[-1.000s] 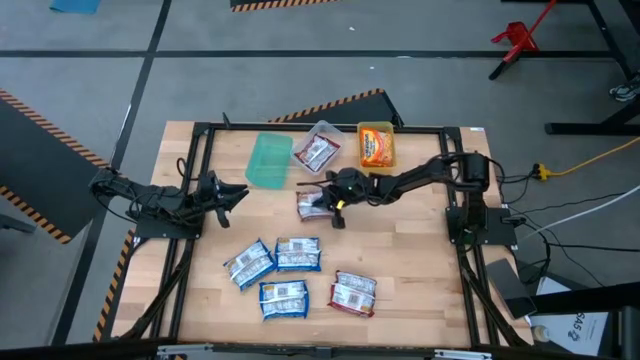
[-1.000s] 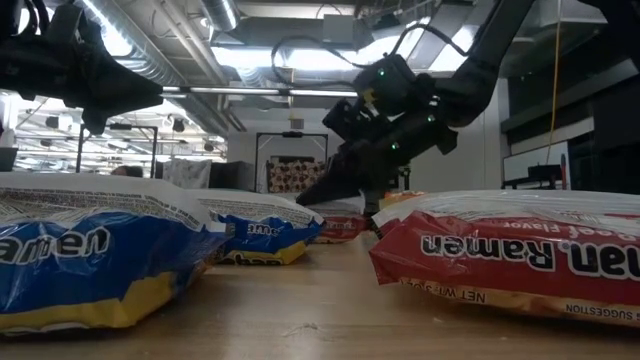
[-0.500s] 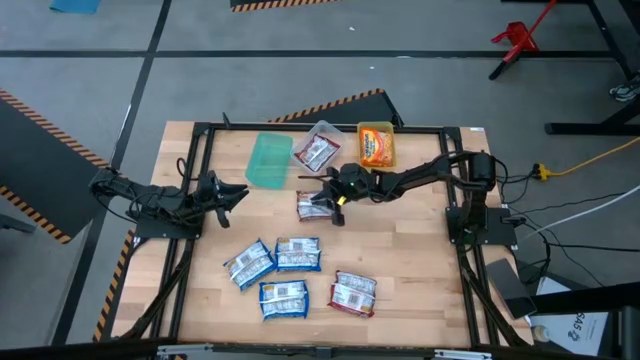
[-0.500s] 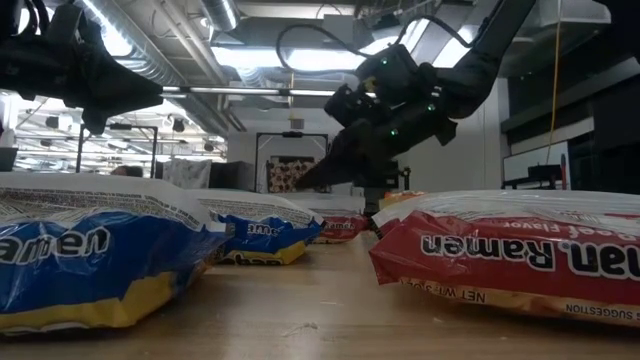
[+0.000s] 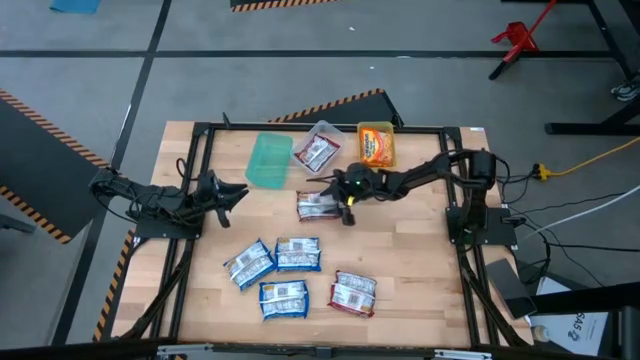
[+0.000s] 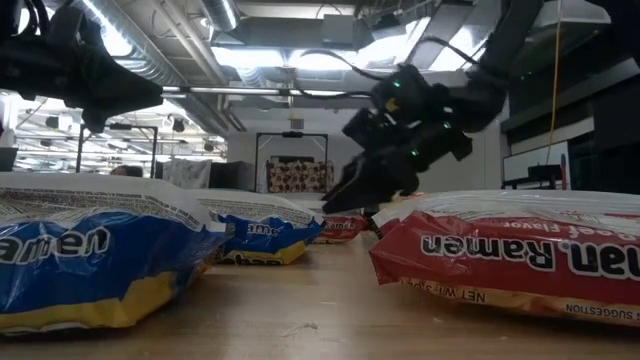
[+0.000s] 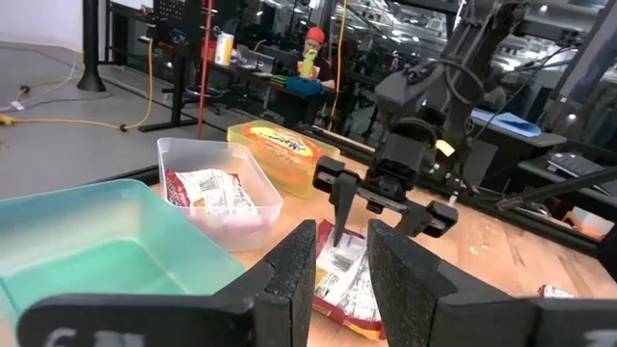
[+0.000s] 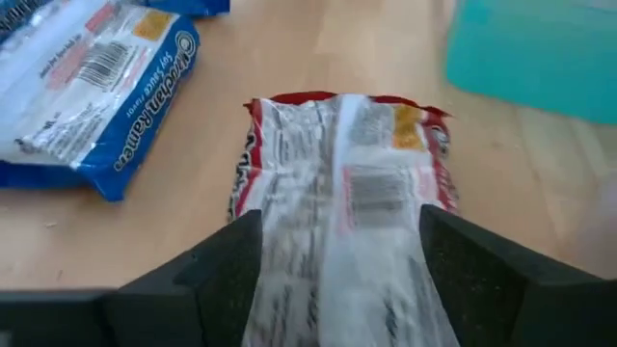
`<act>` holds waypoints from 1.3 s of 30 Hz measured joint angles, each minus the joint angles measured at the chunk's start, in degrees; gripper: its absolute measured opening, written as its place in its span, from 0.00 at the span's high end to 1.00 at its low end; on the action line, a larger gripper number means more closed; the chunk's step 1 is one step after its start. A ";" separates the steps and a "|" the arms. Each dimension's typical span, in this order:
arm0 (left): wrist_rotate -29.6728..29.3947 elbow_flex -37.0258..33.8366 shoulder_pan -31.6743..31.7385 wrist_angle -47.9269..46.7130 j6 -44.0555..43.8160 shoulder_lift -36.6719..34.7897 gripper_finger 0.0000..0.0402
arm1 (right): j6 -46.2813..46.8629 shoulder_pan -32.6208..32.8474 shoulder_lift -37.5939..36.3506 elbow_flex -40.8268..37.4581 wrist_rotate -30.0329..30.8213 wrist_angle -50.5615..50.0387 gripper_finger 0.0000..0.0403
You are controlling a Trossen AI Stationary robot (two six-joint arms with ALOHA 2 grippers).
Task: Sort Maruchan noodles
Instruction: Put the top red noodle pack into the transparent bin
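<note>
My right tool (image 5: 343, 205) hangs over the middle of the counter (image 5: 420, 290), its fingers spread apart with a red packet (image 5: 317, 205) lying flat on the wood beneath them, let go. From above, my left tool (image 5: 232, 193) waits at the left side, fingers parted and empty. Behind the red packet stand the green bin (image 5: 269, 160), the clear bin (image 5: 321, 150) holding another red packet, and the yellow bin (image 5: 376, 145) holding an orange one. Nearer the front lie three blue packets (image 5: 273, 270) close together and one more red packet (image 5: 353, 293) just beside them. At counter height, my right tool (image 6: 362, 205) hovers just above the far red packet (image 6: 340, 226), with a blue packet (image 6: 90, 255) and a red one (image 6: 510, 250) large in front. Through the left wrist camera my left fingers (image 7: 289, 284) stand apart, and past them my right tool (image 7: 381, 207) sits above the red packet (image 7: 342, 280) near the bins. Through the right wrist camera the packet (image 8: 342, 212) lies between my spread fingers (image 8: 217, 270), a blue one (image 8: 96, 63) beside it.
</note>
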 joint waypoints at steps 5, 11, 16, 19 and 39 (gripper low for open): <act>-2.43 0.00 0.00 -0.12 0.04 0.00 0.78 | 1.84 -1.96 1.16 -7.67 -1.04 17.12 0.42; -3.27 0.00 -0.02 -0.15 -0.22 -0.01 0.78 | 1.77 0.08 4.72 -8.06 -1.80 22.39 0.44; -3.29 0.00 0.00 -0.15 -0.39 -0.01 0.78 | 0.47 2.33 7.32 -4.87 -0.04 22.25 0.45; -3.29 0.00 -0.01 -0.15 -0.41 0.01 0.78 | 0.62 2.47 8.96 -3.27 0.88 21.67 0.45; -3.29 0.00 -0.01 -0.16 -0.51 0.00 0.78 | 6.32 2.47 14.56 -1.38 10.35 24.29 0.91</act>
